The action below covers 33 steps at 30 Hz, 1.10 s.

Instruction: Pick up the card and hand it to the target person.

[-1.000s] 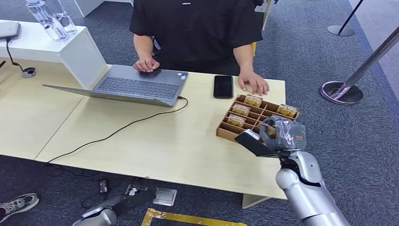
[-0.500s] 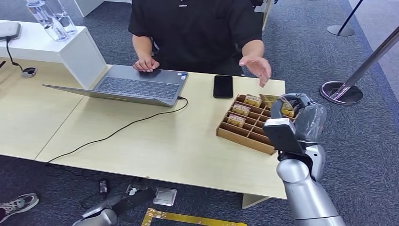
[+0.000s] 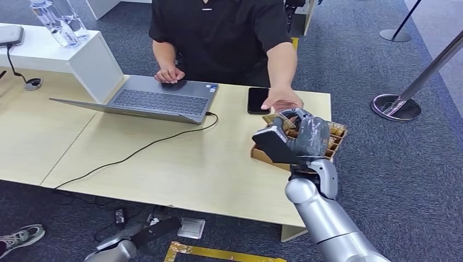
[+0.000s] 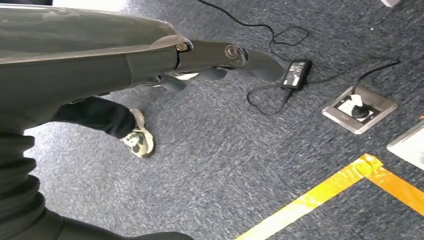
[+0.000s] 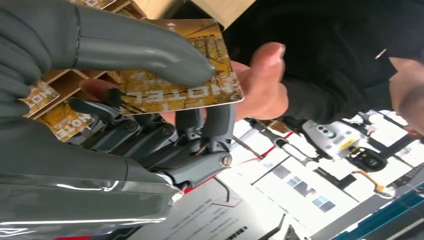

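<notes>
The pick-up looks done: the right robot hand [image 5: 125, 100] pinches the card [image 5: 185, 75] between thumb and fingers, touching the person's hand [image 5: 260, 85] just beyond, release remaining.

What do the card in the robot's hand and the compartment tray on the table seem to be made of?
Card: likely glossy plastic, thin and stiff, with a printed autumn picture and the word HOTEL. Tray: probably wood or fibreboard, matt brown with thin straight dividers. The right hand holds the card.
</notes>
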Each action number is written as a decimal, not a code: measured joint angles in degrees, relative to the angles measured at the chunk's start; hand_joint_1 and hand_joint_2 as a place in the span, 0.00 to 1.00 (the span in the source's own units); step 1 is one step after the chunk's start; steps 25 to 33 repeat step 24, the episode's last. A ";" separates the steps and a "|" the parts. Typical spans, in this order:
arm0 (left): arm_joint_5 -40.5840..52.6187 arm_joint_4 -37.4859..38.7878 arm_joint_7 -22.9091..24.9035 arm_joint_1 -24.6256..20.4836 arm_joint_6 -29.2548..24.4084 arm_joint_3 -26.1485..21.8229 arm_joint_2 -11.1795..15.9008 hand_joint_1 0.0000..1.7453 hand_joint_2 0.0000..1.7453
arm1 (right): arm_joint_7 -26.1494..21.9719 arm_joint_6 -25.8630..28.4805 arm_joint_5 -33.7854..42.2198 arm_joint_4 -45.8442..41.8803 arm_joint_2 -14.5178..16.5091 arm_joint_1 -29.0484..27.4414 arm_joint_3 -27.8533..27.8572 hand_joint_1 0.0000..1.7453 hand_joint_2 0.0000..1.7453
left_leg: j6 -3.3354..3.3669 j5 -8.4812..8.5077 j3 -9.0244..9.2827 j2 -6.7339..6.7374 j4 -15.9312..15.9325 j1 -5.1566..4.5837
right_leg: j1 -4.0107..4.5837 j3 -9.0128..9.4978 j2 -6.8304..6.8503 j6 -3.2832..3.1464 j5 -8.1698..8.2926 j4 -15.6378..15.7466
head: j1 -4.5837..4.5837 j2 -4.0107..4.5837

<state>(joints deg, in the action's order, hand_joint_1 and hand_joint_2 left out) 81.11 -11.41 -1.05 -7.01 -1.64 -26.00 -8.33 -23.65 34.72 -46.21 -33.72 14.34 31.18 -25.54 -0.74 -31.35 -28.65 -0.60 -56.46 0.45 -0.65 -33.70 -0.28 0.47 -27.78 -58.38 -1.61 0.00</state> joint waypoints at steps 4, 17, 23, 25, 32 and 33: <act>1.08 0.00 0.21 -0.01 -0.17 0.25 0.02 0.00 1.00 | 0.62 1.08 -0.45 2.35 0.86 0.56 -0.62 1.00 1.00 | 0.00 0.00 0.00 0.00 0.00 0.00 | 0.00 0.00 0.00 0.00 0.00 0.01 | 0.01 0.00; 0.69 0.00 0.36 -0.26 -0.60 1.03 0.02 0.00 0.00 | 1.24 5.17 -4.68 3.81 0.09 0.77 2.16 0.00 0.00 | 0.00 0.00 0.01 0.00 -0.01 0.00 | 0.00 -0.01 0.00 0.00 0.00 0.02 | 0.01 0.00; 0.56 0.00 0.38 -0.25 -0.63 1.01 0.02 0.00 0.00 | -0.45 5.23 -12.19 0.08 -0.58 -0.97 12.70 0.00 0.00 | 0.00 0.00 0.00 -0.01 -0.02 0.00 | 0.00 -0.01 0.01 0.00 0.00 0.04 | 0.02 0.00; 0.53 0.00 0.39 -0.25 -0.65 1.01 0.02 0.00 0.00 | -0.58 5.24 -12.78 -0.22 -0.62 -1.14 13.99 0.00 0.00 | 0.00 0.00 0.01 -0.01 -0.02 0.00 | 0.00 -0.01 0.01 0.00 0.00 0.04 | 0.01 0.00; 0.53 0.00 0.39 -0.25 -0.65 1.01 0.02 0.00 0.00 | -0.58 5.24 -12.78 -0.22 -0.62 -1.14 13.99 0.00 0.00 | 0.00 0.00 0.01 -0.01 -0.02 0.00 | 0.00 -0.01 0.01 0.00 0.00 0.04 | 0.01 0.00; 0.53 0.00 0.39 -0.25 -0.65 1.01 0.02 0.00 0.00 | -0.58 5.24 -12.78 -0.22 -0.62 -1.14 13.99 0.00 0.00 | 0.00 0.00 0.01 -0.01 -0.02 0.00 | 0.00 -0.01 0.01 0.00 0.00 0.04 | 0.01 0.00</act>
